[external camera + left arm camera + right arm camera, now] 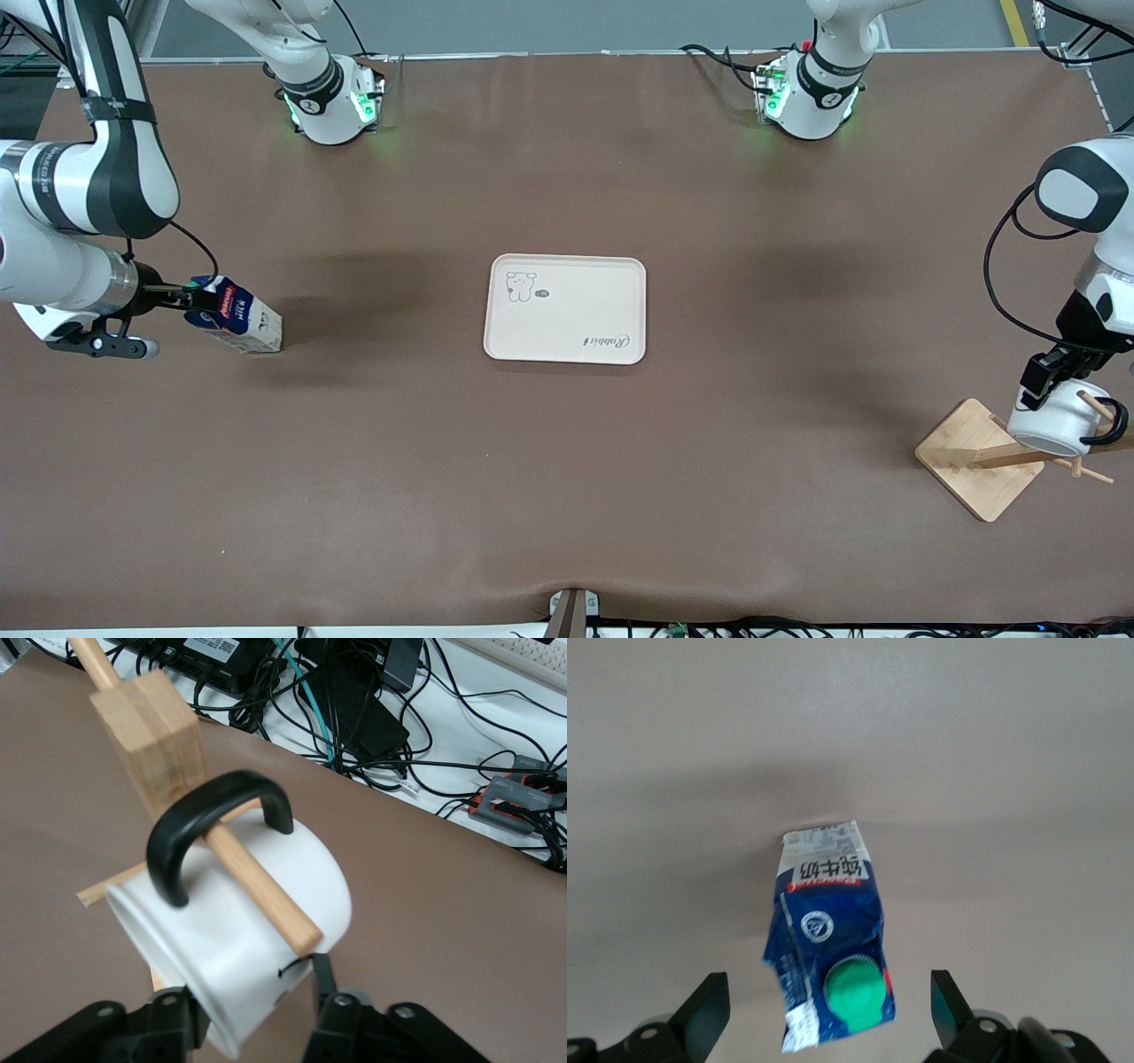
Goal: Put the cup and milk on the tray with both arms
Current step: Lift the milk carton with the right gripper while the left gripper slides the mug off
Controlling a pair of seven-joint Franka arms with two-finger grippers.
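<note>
The milk carton [235, 316] stands upright on the table near the right arm's end, its green cap [855, 989] toward my right gripper [197, 306]. That gripper is open, with a finger on each side of the carton's top and a gap at both sides. The white cup [1059, 421] hangs by its black handle [213, 819] on a peg of a wooden rack near the left arm's end. My left gripper [1045, 383] is closing on the cup's body [239, 943]. The cream tray [576, 310] lies empty at the table's middle.
The wooden rack has a square base [966, 456], a post [155, 735] and pegs [261, 881], one through the cup's handle. Cables and boxes [372, 700] lie off the table's edge beside the rack.
</note>
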